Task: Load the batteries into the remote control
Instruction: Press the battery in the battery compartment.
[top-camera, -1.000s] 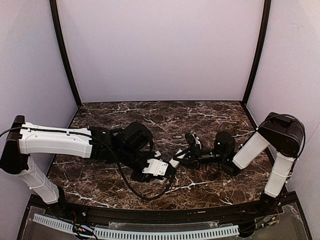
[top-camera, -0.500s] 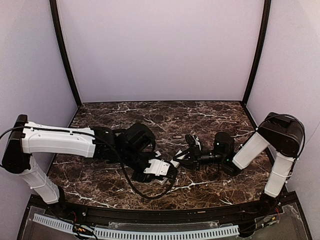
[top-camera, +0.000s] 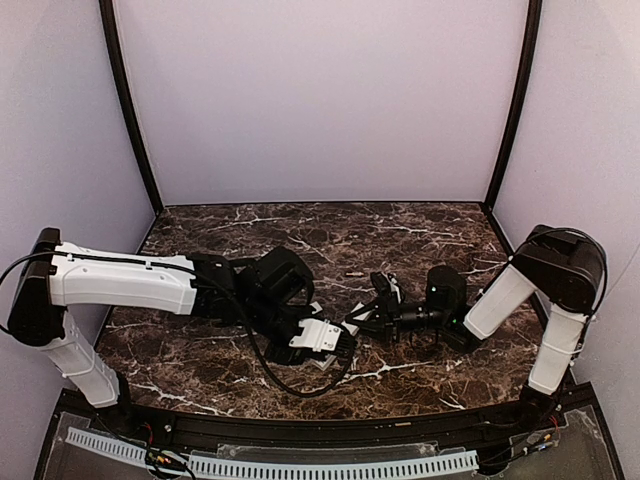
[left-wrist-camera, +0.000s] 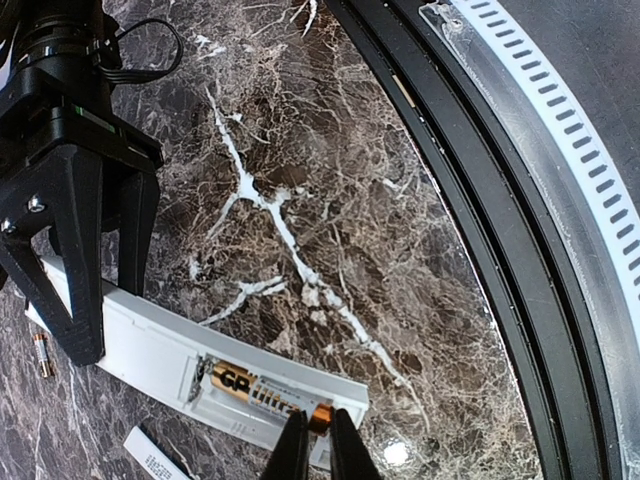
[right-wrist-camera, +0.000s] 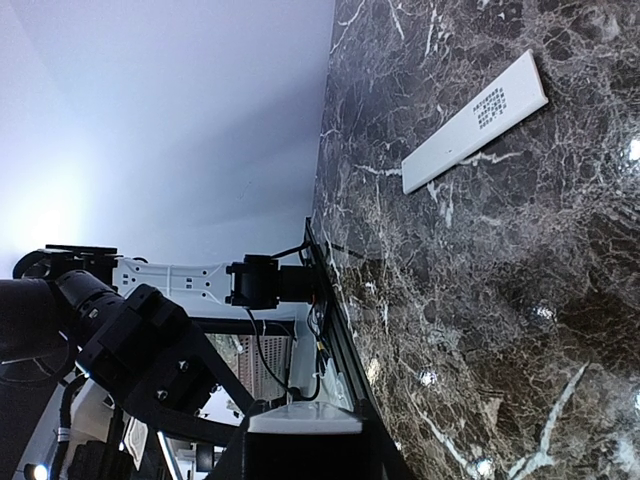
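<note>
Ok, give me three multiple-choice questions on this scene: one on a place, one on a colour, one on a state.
1. Where is the battery? A in the remote control's compartment; B in a bowl; C on a shelf.
2. What colour is the remote control's casing? A red; B white; C blue.
3. The battery compartment is: A covered; B open; C taped over.
Answers: 1 A, it lies in the recess; 2 B, the casing shows white against the dark marble; 3 B, the battery shows uncovered.
</note>
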